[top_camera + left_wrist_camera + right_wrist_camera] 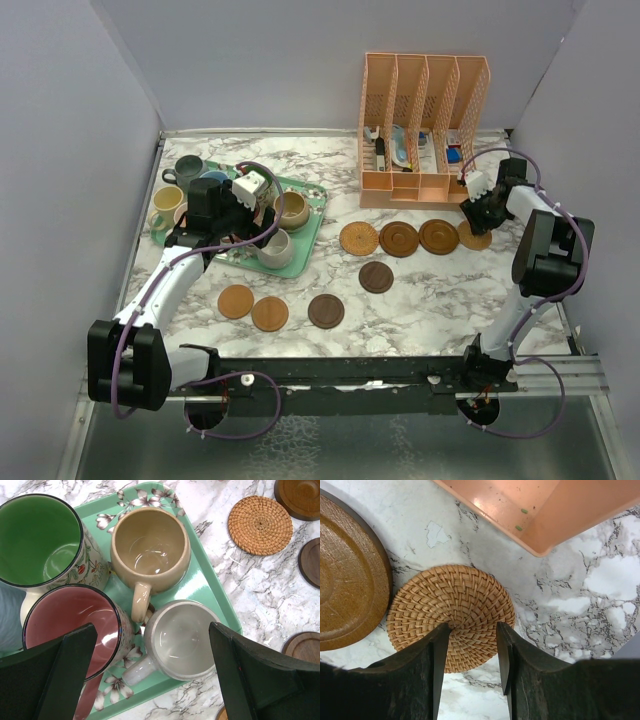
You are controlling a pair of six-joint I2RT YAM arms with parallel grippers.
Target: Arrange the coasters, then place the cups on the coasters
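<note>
**Left station.** The left tool hangs over the tray with its jaws at full spread, holding nothing. The grey cup stands directly below, between the fingers. One finger partly hides the maroon cup. The tray also carries the green cup and the tan cup. All four stand upright and empty. More cups stand at the tray's left end; whether they rest on it cannot be told.

**Counter.** On the counter, three coasters lie near the front. One dark coaster lies mid-counter, and four more form a row behind it.

**Right station.** The right tool sits over the woven coaster, which lies flat at the right end of that row, just beside its neighbour. The jaws stand partly apart and grip nothing, with the tips over the disc's near half. The organizer stands just beyond; its contents are too small to identify.
</note>
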